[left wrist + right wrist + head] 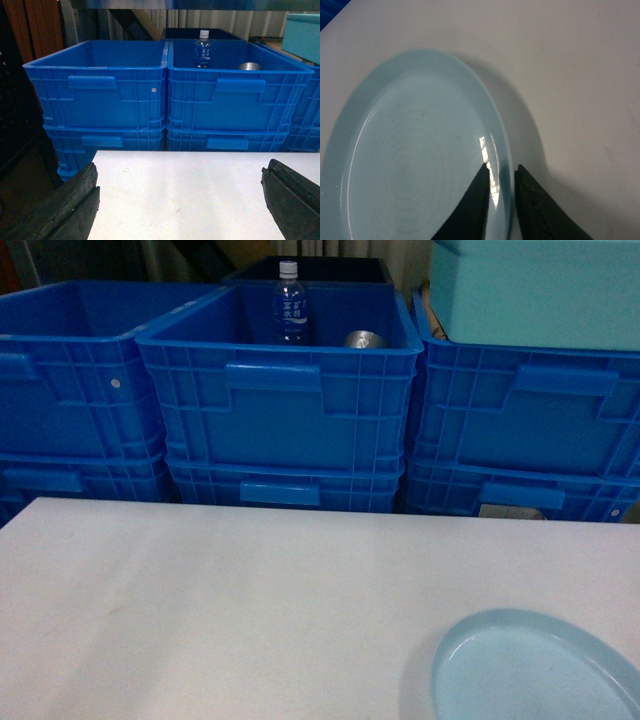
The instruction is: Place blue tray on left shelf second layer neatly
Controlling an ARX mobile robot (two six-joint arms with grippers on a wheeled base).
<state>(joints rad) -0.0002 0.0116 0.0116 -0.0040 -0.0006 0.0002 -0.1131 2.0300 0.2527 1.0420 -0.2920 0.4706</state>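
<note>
The pale blue tray lies at the near right corner of the white table, cut off by the head view's bottom edge. In the right wrist view the blue tray fills the left half, and my right gripper is closing on its right rim, one dark finger inside the dish and one outside. My left gripper is open wide over bare tabletop, holding nothing. A shiny steel rail of the shelf crosses the top of the left wrist view; the left shelf second layer itself is not clearly seen.
Stacked deep-blue crates line the table's far edge. The middle top crate holds a water bottle and a metal can. A big teal box rests on the right crates.
</note>
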